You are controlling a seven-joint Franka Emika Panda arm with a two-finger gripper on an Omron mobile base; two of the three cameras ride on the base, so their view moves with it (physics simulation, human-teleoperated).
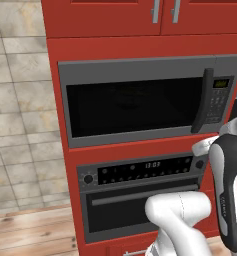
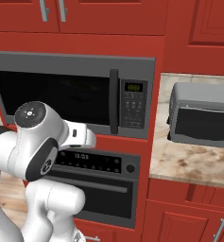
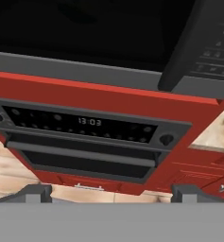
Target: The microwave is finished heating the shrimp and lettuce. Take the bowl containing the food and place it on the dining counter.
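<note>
Microwave (image 1: 140, 100) door of dark glass, shut, black bar handle (image 1: 202, 100)

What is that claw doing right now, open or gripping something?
Gripper: open, holding nothing, its two tips spread wide in the hand view, pointing at the oven below the closed microwave.

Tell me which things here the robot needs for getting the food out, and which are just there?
Needed:
- the microwave, door shut
- its black handle
- the gripper, open, holding nothing

Just there:
- the oven under the microwave
- the small grey toaster oven on the side counter
- the red cabinets above
</note>
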